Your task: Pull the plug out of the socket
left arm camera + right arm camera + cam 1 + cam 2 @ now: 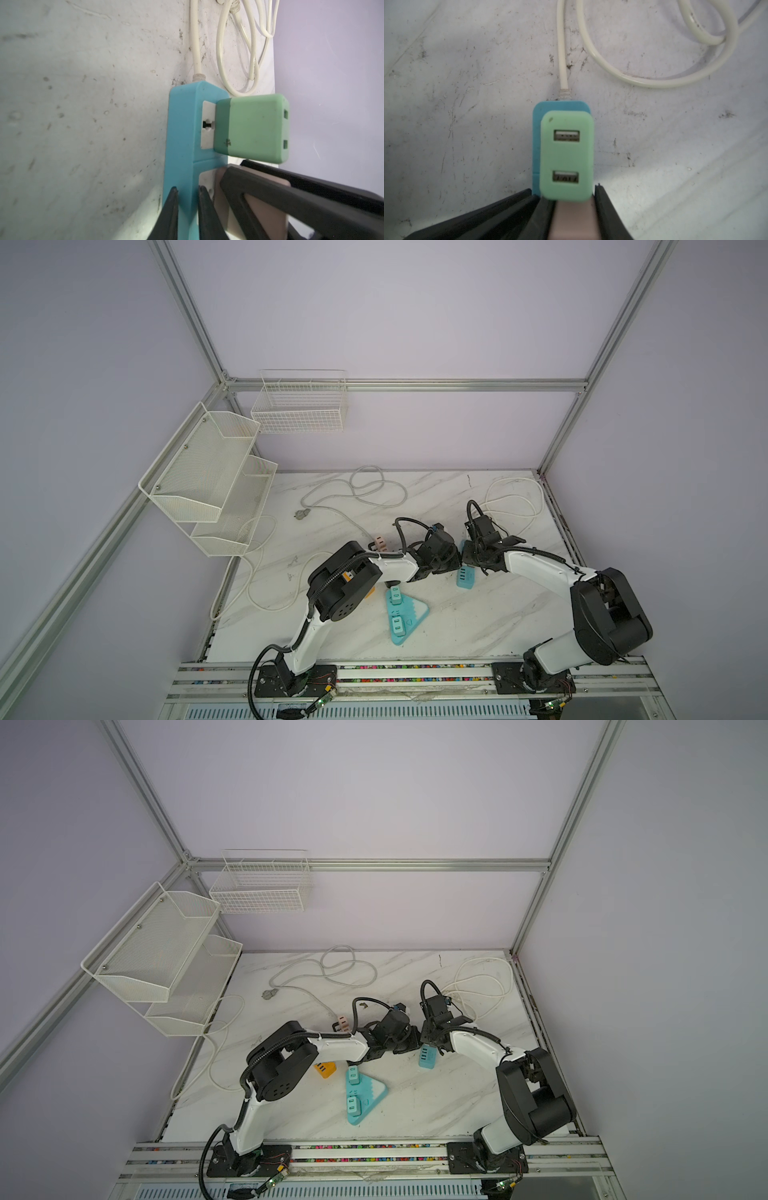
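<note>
The right gripper [566,197] is clenched on a dusty-pink, block-shaped plastic plug [571,220], with one black finger down each flank. That plug sits in a socket of a slim blue plastic power strip [180,135]. The left gripper [188,191] is pinched shut across the strip's body right beside it. A mint-green two-port USB charger [251,128] fills the neighbouring socket, just beside the pink plug. The strip's white cord [196,41] runs off in loops over the white marble-patterned table [83,104].

From where I stand, the pull should go straight out along the pins, squarely away from the strip's face. The left arm should pin the strip down so it doesn't lift along with the plug. A sideways twist would likely bind the pins or knock the green charger, which leaves little room on that side.

On the walls hang a white wire basket [303,406] and a white two-tier mesh shelf [208,477]. I can see nothing in either.
</note>
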Controlling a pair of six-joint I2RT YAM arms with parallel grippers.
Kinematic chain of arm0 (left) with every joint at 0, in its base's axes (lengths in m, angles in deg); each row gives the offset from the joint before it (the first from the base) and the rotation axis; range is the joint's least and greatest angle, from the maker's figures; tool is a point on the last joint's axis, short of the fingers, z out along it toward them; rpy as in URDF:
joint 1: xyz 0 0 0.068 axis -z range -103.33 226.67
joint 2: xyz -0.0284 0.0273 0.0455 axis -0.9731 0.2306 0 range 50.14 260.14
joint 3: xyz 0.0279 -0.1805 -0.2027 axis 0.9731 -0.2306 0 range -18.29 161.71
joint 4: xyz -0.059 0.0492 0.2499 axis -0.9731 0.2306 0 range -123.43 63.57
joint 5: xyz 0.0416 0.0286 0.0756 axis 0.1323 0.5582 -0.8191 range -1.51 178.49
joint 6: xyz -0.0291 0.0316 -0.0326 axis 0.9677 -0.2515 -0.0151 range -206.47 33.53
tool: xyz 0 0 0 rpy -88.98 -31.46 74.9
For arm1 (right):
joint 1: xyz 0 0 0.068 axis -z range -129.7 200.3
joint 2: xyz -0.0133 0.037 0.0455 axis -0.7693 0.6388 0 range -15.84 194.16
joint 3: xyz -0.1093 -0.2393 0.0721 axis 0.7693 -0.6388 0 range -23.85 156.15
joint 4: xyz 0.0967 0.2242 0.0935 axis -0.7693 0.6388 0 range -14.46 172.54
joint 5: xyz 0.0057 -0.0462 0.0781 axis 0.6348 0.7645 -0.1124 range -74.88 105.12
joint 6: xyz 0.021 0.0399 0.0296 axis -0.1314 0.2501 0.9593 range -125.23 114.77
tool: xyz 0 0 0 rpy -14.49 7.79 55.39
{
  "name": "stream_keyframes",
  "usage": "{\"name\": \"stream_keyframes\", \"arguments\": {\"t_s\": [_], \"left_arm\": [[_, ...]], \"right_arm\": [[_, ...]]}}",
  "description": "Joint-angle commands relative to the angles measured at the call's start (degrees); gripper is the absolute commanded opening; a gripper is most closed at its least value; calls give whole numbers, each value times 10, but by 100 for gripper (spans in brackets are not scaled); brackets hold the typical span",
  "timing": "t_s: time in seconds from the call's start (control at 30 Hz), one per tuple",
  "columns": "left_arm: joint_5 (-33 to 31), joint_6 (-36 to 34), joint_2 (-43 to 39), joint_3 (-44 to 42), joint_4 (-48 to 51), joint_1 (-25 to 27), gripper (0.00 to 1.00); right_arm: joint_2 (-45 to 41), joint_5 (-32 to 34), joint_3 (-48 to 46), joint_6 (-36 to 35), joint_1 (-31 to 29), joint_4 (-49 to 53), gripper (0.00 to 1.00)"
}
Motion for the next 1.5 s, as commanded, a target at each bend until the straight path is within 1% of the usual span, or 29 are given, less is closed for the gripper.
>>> {"name": "stream_keyframes", "arguments": {"t_s": [0.0,0.1,0.2,0.3,0.37,0.57,0.6,0.67,0.77,0.87,0.93,1.1,1.17,1.23,1.33,1.37,1.4,1.47], "left_arm": [[4,5,14,-19,58,30,17],[-7,3,6,-31,58,30,17],[-16,1,-1,-38,59,30,17],[-11,0,3,-37,60,29,17],[-10,0,4,-33,58,29,17],[-4,1,11,-22,58,30,17],[-6,0,11,-23,58,31,17],[-9,1,10,-27,58,30,17],[-14,2,8,-32,62,31,17],[-19,4,11,-29,77,30,17],[-18,5,15,-27,77,31,17],[-20,3,21,-18,84,33,17],[-27,3,18,-19,95,34,17],[-32,2,14,-25,95,33,17],[-24,0,16,-21,94,34,17],[-23,-2,17,-18,94,36,17],[-24,-4,17,-15,95,38,17],[-28,-8,18,-8,96,42,17]], "right_arm": [[-5,-8,25,7,-34,-6,13],[-3,-24,26,8,-34,-8,12],[-21,-5,21,7,-30,3,11],[-40,-7,9,4,-20,3,11],[-42,12,13,-2,-20,11,10],[-10,-14,37,11,-46,-10,6],[-4,-27,39,12,-46,-12,6],[-2,-23,41,9,-47,-9,6],[-18,-11,36,7,-36,0,6],[-41,-30,21,-1,-17,-9,6],[-41,-22,22,-4,-18,-7,4],[-25,-38,30,2,-28,-16,1],[-24,-36,33,4,-28,-7,2],[-35,-17,32,2,-22,2,1],[-52,-11,23,2,-9,6,1],[-51,0,26,0,-9,12,2],[-47,-3,30,-9,-11,12,1],[-32,-11,36,-2,-16,11,0]]}}
